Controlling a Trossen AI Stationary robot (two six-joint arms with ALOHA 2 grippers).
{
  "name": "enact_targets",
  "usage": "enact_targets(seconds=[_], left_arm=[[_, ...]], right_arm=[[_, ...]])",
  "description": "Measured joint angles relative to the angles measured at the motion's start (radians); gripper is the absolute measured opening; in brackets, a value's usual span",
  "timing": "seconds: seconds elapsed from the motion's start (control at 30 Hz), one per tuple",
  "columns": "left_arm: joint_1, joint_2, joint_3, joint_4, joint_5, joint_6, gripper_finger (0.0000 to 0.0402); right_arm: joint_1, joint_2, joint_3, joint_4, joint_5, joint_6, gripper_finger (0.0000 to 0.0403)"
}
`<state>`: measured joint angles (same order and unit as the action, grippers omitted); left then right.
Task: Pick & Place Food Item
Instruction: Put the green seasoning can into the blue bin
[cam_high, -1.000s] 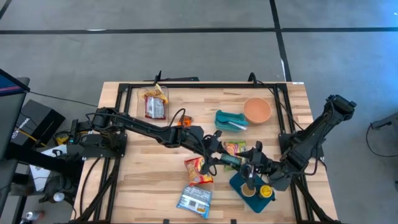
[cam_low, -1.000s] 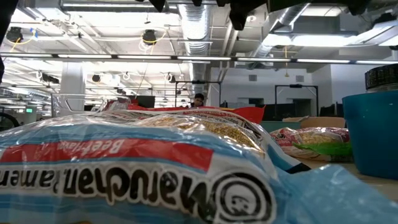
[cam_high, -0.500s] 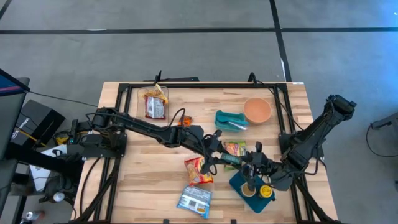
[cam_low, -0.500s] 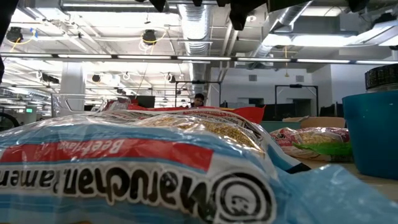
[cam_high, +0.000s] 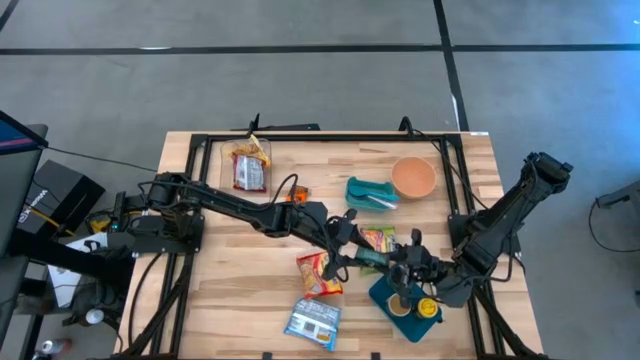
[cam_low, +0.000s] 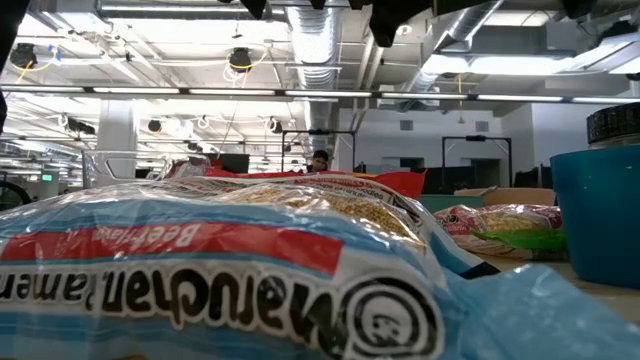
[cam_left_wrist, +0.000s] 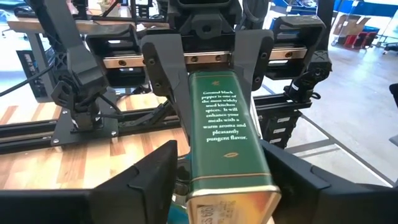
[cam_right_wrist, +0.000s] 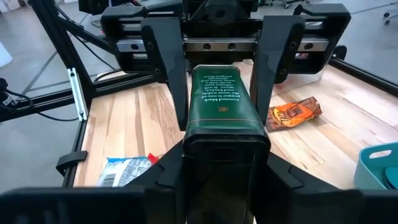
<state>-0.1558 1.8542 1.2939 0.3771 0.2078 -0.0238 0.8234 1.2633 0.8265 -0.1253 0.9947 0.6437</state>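
- The green pepper tin (cam_left_wrist: 227, 134) hangs over the table's (cam_high: 220, 290) middle, just left of the blue plate (cam_high: 385, 297), lying level between the two grippers.
- Right gripper (cam_high: 398, 262): fingers pressed against the tin's sides at one end, gripping it; in its wrist view the tin sits squarely between its pads.
- Left gripper (cam_high: 352, 253): at the tin's other end, fingers spread a little wider than the tin, with small gaps on both sides.
- Red snack bag (cam_high: 318, 273) lies just left of the plate; ramen packet (cam_high: 313, 320) lower left of it.
- Orange bowl (cam_high: 413, 177) and teal dish (cam_high: 368, 192) lie beyond the plate, side by side.
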Motion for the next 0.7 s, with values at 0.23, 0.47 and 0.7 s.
enact_targets(seconds=[0.23,0.47,0.7], left_arm=[[0.009,-0.014,0.0,-0.051,0.0,0.0,0.0236],[0.033,-0.112,0.0,-0.208,0.0,0.001,0.0261],[0.033,-0.192,0.0,-0.313,0.0,0.05,0.0262]], right_arm=[[0.0,0.0,0.0,-0.001,-0.002,-0.005,0.0115],[-0.001,-0.002,0.0,-0.014,-0.002,-0.004,0.0115],[0.0,-0.029,0.0,-0.078,-0.024,0.06,0.0115]])
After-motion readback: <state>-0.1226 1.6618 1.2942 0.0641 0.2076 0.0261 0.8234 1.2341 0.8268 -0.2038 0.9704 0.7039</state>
